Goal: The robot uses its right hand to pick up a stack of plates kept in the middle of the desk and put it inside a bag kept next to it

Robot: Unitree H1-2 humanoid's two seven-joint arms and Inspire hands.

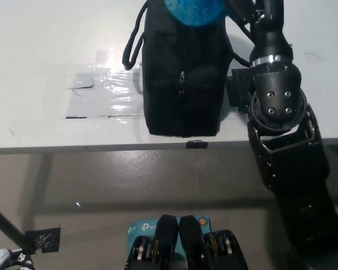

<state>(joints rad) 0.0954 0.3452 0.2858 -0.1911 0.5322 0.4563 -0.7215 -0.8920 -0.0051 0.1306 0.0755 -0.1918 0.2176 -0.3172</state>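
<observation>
Blue plates (192,11) at the top edge of the picture, sitting right over the mouth of the black bag (183,79). Only the lower part of the blue disc shows; the rest is cut off by the frame, so no telling how many are stacked.

The right hand (236,8) sits just to the plates' right, also at the frame's top edge. It looks to be holding them, but the grip itself is out of sight, so I cannot tell how the fingers lie (the black arm runs up from bottom right, elbow over the counter's front edge).

Key relation: plates directly above the bag's opening, bag's long axis running away from the robot. Whatever comes next is mostly a downward move. Whether the opening is wide enough to take the disc flat cannot be judged; the plates hide it.

Bag stands upright on the white counter (39,45), handles (132,42) splayed to either side.

Left hand (3,261) barely visible at lower left, resting low, well away; its state unreadable.
</observation>
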